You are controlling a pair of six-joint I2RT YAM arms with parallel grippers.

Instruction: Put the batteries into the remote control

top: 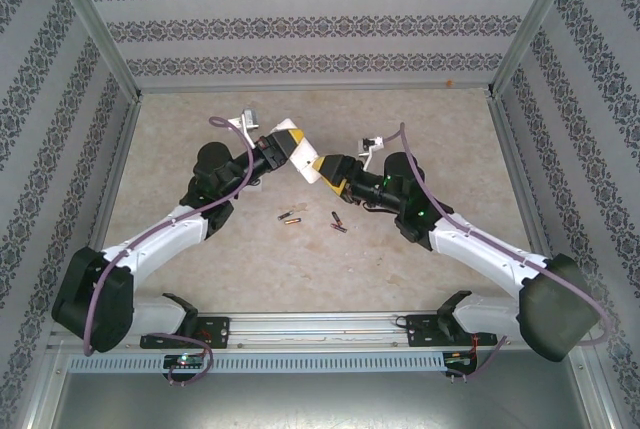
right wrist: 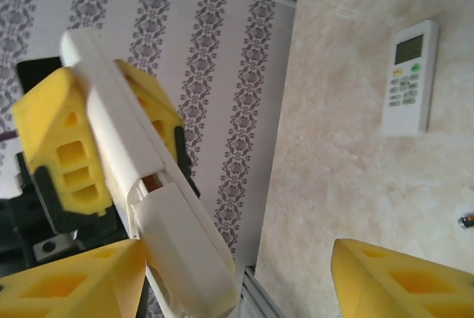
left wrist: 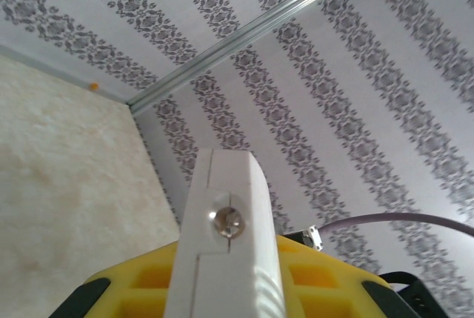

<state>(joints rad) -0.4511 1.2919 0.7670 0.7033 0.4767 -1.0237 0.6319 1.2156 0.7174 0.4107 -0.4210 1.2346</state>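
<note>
Baseward of left end effector [top: 287,141], clamped on remote [left wrist: 222,207], and right end effector [right wrist: 237,277], apart, batteries [top: 290,217] look light and slick; advise pinching mid-barrel.

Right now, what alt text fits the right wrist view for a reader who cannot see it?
The left yellow foam-padded claw clamps a white plastic remote control, its back cover partly open. The right claw stands open below; a second white remote with a screen lies on the beige table.
</note>
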